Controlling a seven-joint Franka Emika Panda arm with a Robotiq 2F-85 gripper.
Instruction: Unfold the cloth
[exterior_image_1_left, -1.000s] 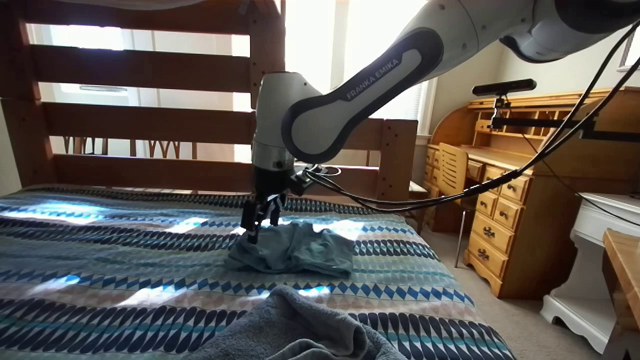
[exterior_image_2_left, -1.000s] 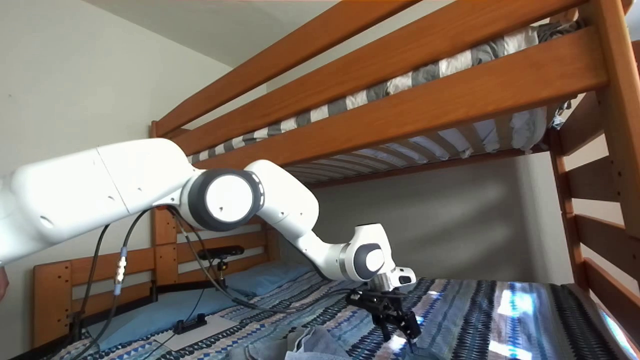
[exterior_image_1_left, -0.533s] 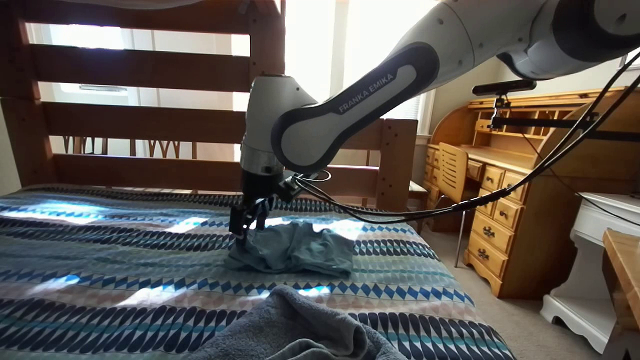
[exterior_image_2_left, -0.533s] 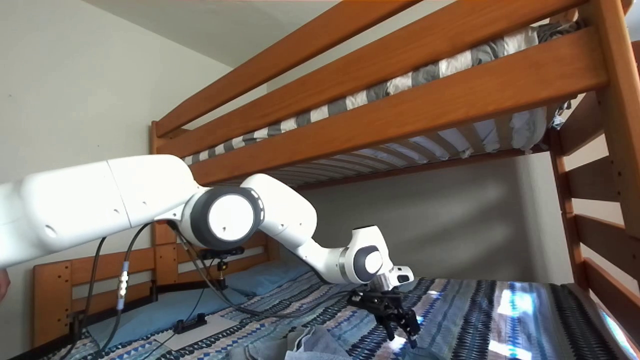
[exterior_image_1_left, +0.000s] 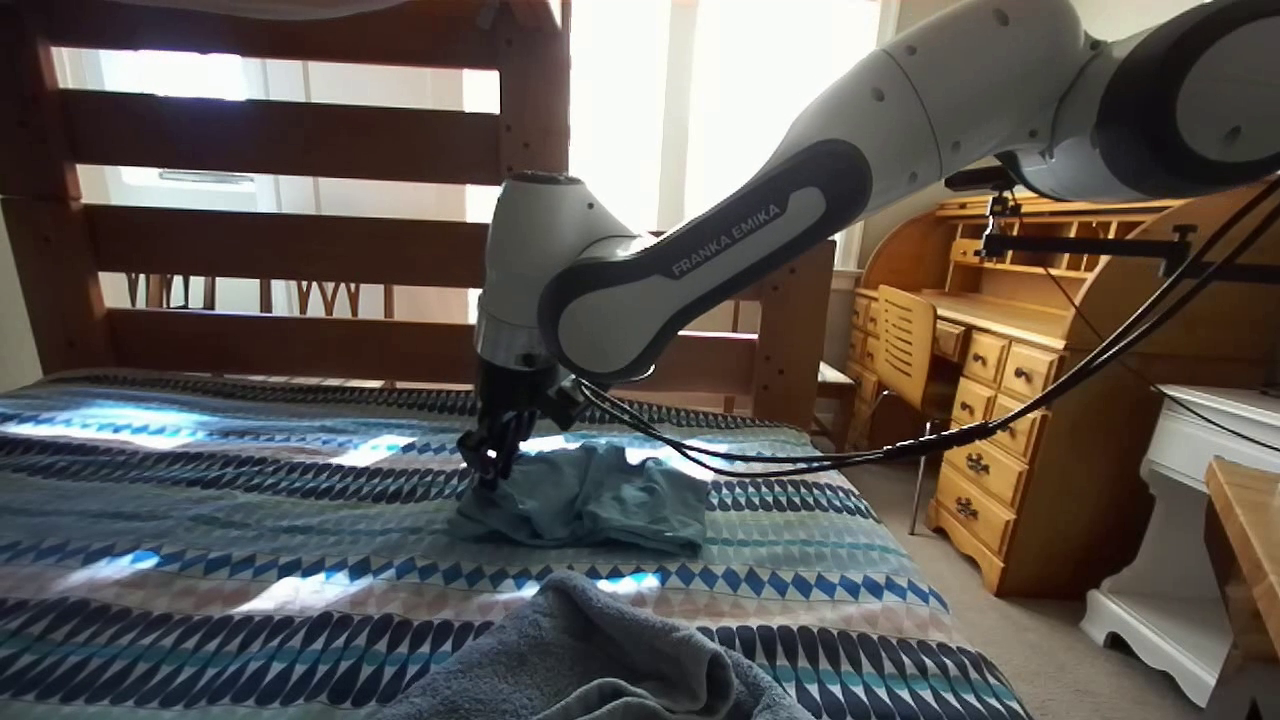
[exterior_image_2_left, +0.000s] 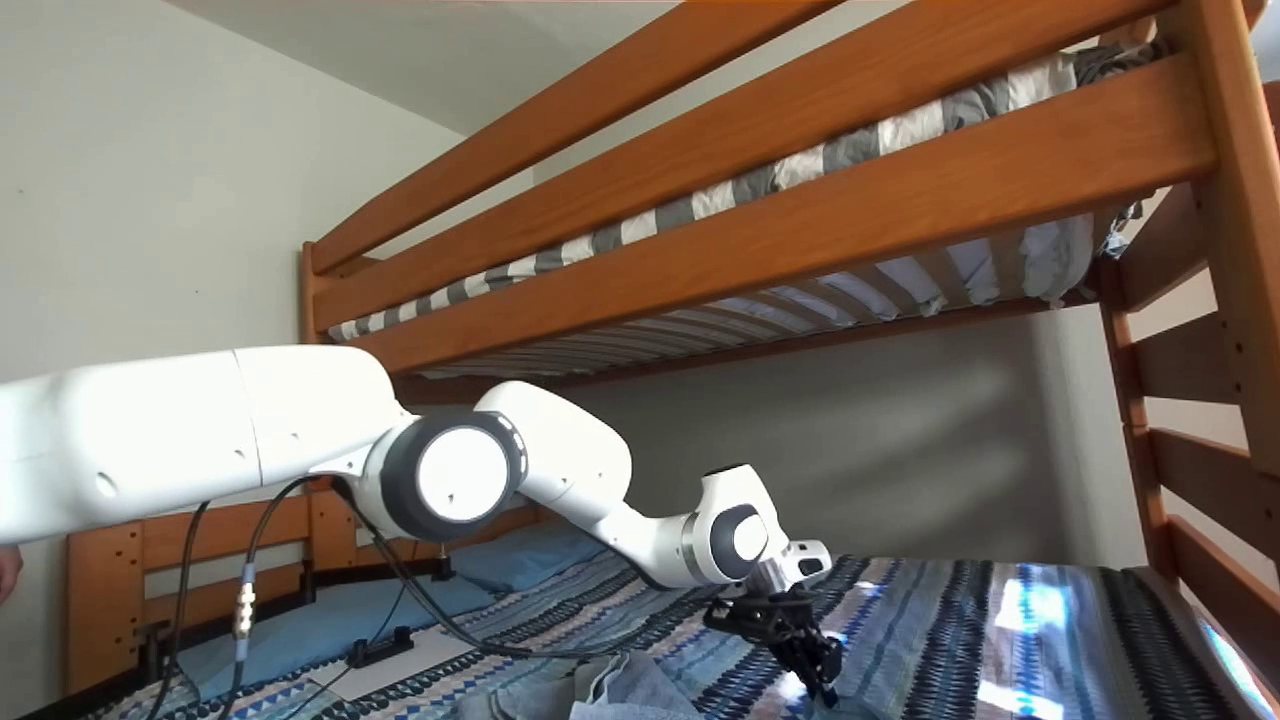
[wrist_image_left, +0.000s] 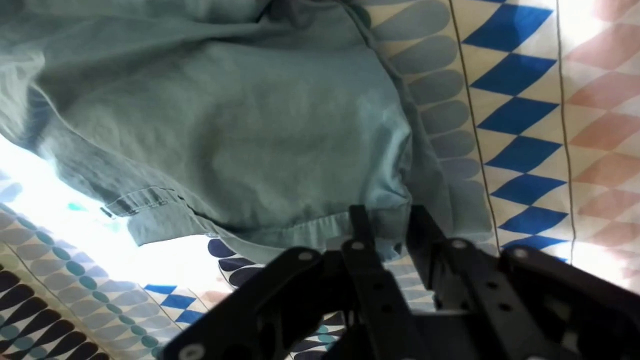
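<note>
Teal cloth (exterior_image_1_left: 620, 510) lies rumpled on the striped bedspread (exterior_image_1_left: 230, 640), gripper (exterior_image_1_left: 490, 478) at its left end in an exterior view, narrowly parted astride an edge, can't tell if pinched; probably grasp step, next: squeeze firmly, lift, drag outward.

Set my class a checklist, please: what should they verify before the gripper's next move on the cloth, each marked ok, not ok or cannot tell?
1. Gripper at the cloth: ok; in the wrist view the cloth's stitched edge shows between the fingertips.
2. Grip firm: cannot tell; fabric shows in the gap, but a secure pinch is not certain.
3. Single layer between the fingertips: cannot tell; folds overlap there.
4. Grey fabric mound apart from the cloth: ok; in an exterior view, bedspread shows between them.
5. Cloth spread flat: not ok; it lies rumpled on the bedspread.
</note>
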